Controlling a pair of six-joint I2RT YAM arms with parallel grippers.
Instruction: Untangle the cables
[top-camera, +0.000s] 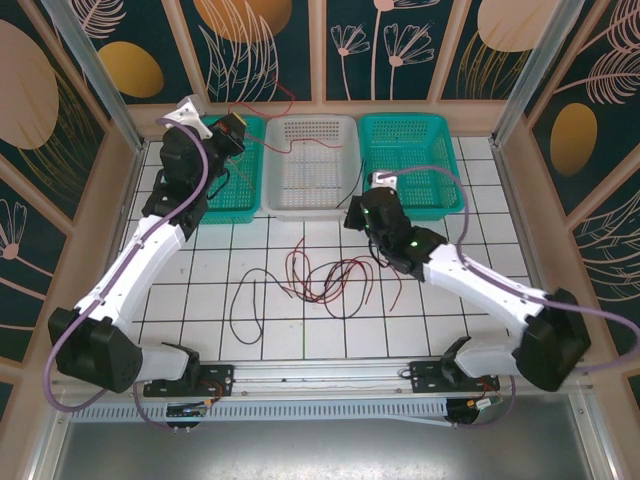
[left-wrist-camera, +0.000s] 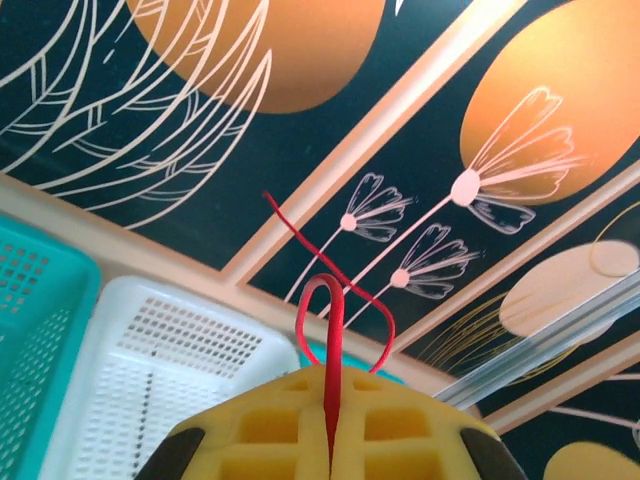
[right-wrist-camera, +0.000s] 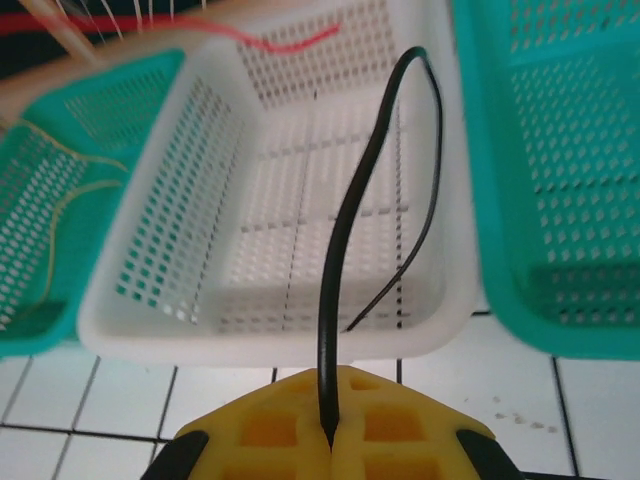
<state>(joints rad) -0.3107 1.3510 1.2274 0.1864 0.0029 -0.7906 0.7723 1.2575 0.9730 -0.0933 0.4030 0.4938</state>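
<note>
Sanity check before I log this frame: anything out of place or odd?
Yes. Red and black cables lie crossed in a tangle on the tiled table. The left pincer is shut on a red cable held high; the right pincer is shut on a black cable arching before the white basket.

Left basket (top-camera: 250, 207), middle basket (top-camera: 310, 209) and right basket (top-camera: 420, 208) line the worktop's (top-camera: 330, 340) far edge. A cable tangle (top-camera: 325, 280) lies before them, mid-worktop. The left hand (left-wrist-camera: 330, 400), over the left basket, pinches a cable strand (left-wrist-camera: 335, 330); the right hand (right-wrist-camera: 330, 400), before the middle basket, pinches a second strand (right-wrist-camera: 345, 240) arching over it.
</note>
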